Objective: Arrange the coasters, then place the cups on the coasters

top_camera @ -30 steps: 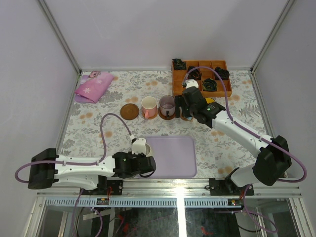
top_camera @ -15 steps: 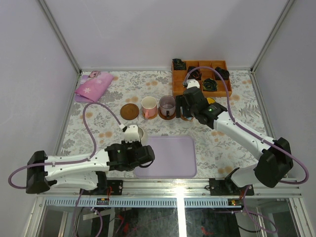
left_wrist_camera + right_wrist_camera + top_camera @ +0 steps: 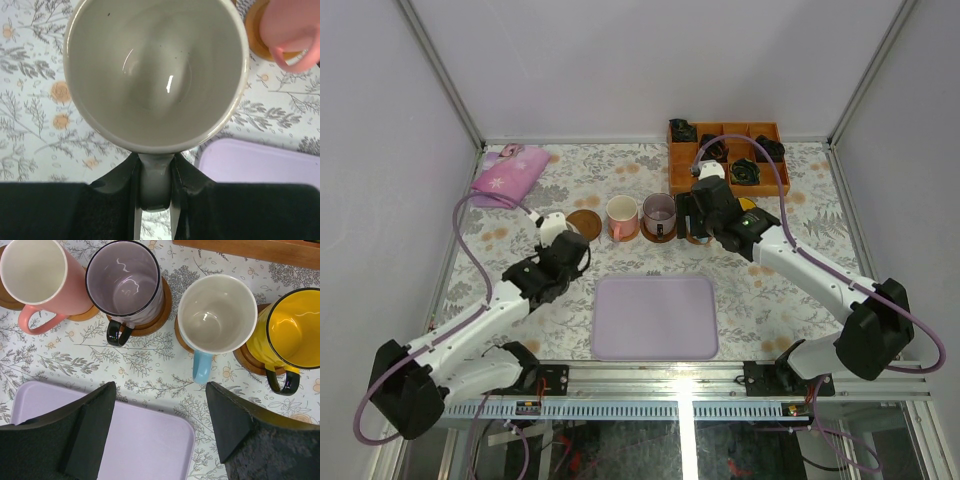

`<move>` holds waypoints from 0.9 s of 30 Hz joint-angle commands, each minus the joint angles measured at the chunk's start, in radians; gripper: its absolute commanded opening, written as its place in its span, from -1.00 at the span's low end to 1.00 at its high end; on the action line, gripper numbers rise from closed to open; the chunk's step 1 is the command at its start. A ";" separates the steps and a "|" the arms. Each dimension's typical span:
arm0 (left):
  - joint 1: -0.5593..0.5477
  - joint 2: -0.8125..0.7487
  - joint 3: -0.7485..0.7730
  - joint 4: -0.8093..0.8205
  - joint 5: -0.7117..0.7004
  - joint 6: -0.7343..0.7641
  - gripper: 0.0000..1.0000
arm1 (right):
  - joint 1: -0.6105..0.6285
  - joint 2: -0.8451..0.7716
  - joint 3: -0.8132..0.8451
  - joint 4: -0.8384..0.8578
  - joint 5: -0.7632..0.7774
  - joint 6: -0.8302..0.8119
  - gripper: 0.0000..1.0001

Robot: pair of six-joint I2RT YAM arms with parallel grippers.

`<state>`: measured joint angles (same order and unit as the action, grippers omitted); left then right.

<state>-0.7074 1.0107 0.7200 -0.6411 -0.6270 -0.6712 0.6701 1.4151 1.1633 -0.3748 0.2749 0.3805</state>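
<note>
Cream cup (image 3: 156, 75) hangs by its handle in the left gripper (image 3: 156, 186), jaws narrow, beside the bare coaster (image 3: 586, 222); to its right pink cup (image 3: 35, 272), mauve cup (image 3: 124, 282), blue cup (image 3: 217, 315) and yellow cup (image 3: 292, 327) sit on coasters, right gripper (image 3: 162, 410) wide just near of them

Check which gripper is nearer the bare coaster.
Left. The left gripper, holding the cream cup by its handle, is right beside the bare coaster, on its near-left side. The right gripper is open past the pink cup and mauve cup, further right.
</note>
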 commanded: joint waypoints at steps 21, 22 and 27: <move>0.371 0.477 0.217 0.543 0.415 0.466 -1.00 | -0.007 -0.038 0.028 0.024 0.103 -0.023 0.59; 0.374 0.491 0.223 0.549 0.415 0.468 -1.00 | -0.007 -0.036 0.028 0.024 0.104 -0.024 0.59; 0.389 0.544 0.252 0.562 0.417 0.476 -1.00 | -0.008 -0.031 0.031 0.019 0.103 -0.026 0.59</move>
<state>-0.3367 1.5414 0.9081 -0.2169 -0.2024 -0.2218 0.6701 1.4017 1.1633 -0.3748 0.3504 0.3653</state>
